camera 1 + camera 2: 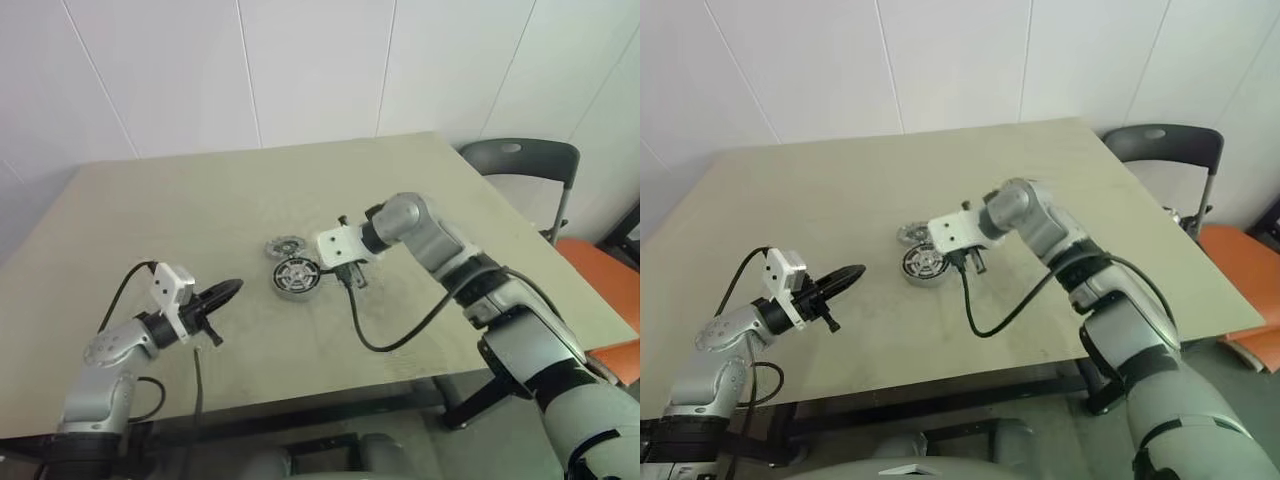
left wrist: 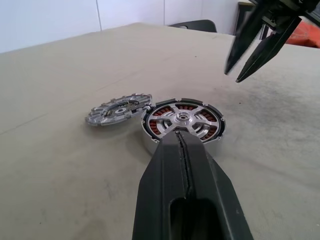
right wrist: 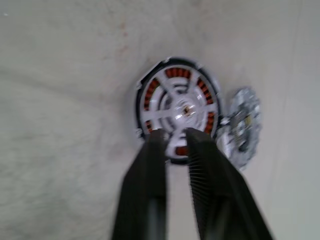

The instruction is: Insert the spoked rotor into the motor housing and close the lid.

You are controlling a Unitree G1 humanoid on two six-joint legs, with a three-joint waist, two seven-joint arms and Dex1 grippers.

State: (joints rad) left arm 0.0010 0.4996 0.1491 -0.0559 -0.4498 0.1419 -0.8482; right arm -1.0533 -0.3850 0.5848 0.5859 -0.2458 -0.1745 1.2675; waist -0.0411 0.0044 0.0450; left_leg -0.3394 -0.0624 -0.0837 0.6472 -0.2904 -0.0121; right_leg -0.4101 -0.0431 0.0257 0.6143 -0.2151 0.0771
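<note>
The spoked rotor (image 2: 182, 118) sits inside the motor housing (image 2: 150, 142), a little left of the middle of the left-eye view; copper-brown windings show through the gaps between its spokes. So the insertion looks done, though whether the rotor is pressed fully home cannot be judged from these angles. The lid (image 2: 119, 109) is not yet on: it lies on the table (image 1: 200, 200) just beside the housing, toward the upper left, its near edge touching or leaning on the housing rim (which of the two is hard to tell). Closing the lid is what remains.

The right gripper (image 3: 174, 136) hangs over the housing, pointing down at its rim, with a narrow gap between its two fingers and nothing held between them. The left gripper (image 1: 222, 292) sits in the lower left of the head views, well apart from the parts, its fingers pressed together and empty.

The right wrist view is blurred, so the lid's slots and the rotor's seating are hard to make out. In the left wrist view the left gripper's own fingers cover the housing's near rim.
</note>
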